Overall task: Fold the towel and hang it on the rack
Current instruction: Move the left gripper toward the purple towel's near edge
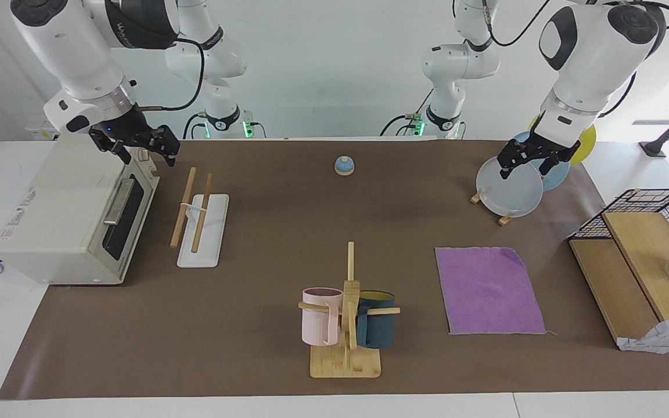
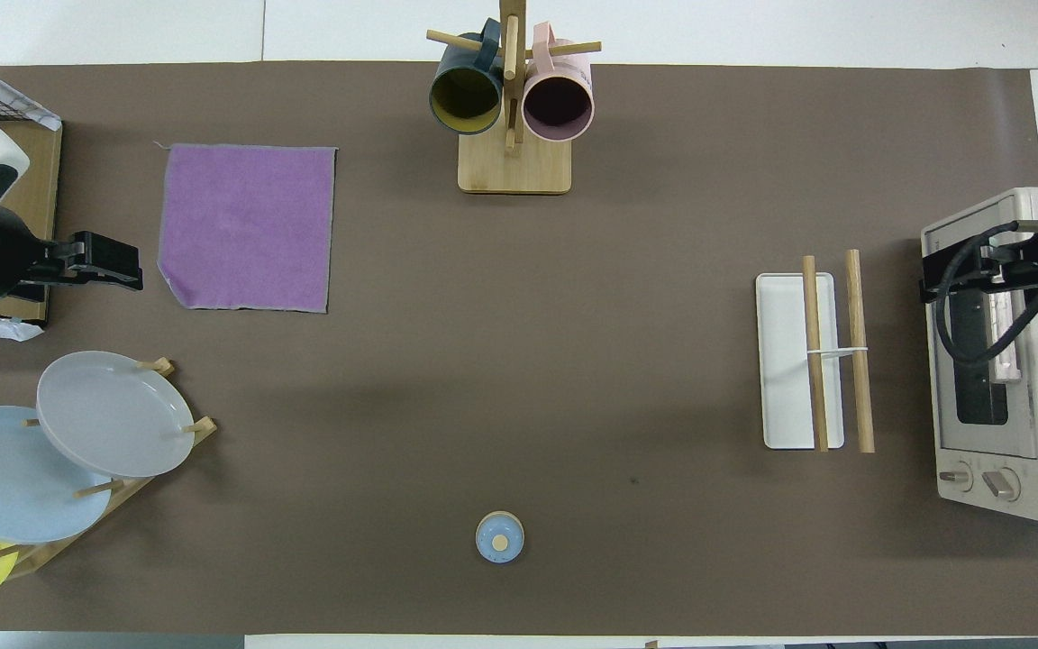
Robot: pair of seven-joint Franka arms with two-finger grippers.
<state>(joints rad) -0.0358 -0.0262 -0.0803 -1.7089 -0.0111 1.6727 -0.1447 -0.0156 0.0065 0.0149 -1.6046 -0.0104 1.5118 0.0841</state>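
A: Status of the left gripper (image 1: 529, 159)?

B: Raised over the mat near the towel at the left arm's end of the table. Fingers are fully open and hold nothing. In the overhead view the left gripper (image 2: 113, 266) shows just beside the towel's edge, with no contact.

A: And the right gripper (image 1: 143, 145)?

B: Raised over the top edge of the toaster oven (image 1: 73, 220) at the right arm's end. Fingers are spread and empty.

A: Location and condition of the towel (image 1: 488, 290)?

B: Flat on the brown mat (image 1: 288, 232), purple face up, unfolded, pale stitched edge visible all around. One corner, toward the robots and the left arm's end, is slightly cut in or turned. It lies farther from the robots than the plates, between the mug tree (image 1: 347, 313) and the wooden crate (image 1: 636, 273).

A: The rack (image 1: 201, 223)?

B: Beside the toaster oven, on its white base, both wooden rods bare. It is well apart from the towel.

A: Clearance?

B: Open mat lies between towel and rack. A small blue bell (image 1: 344, 165) sits nearer to the robots, midway along the table. The mug tree, carrying a pink mug (image 1: 320, 316) and a dark teal mug (image 1: 376, 319), stands near the mat's edge farthest from the robots.
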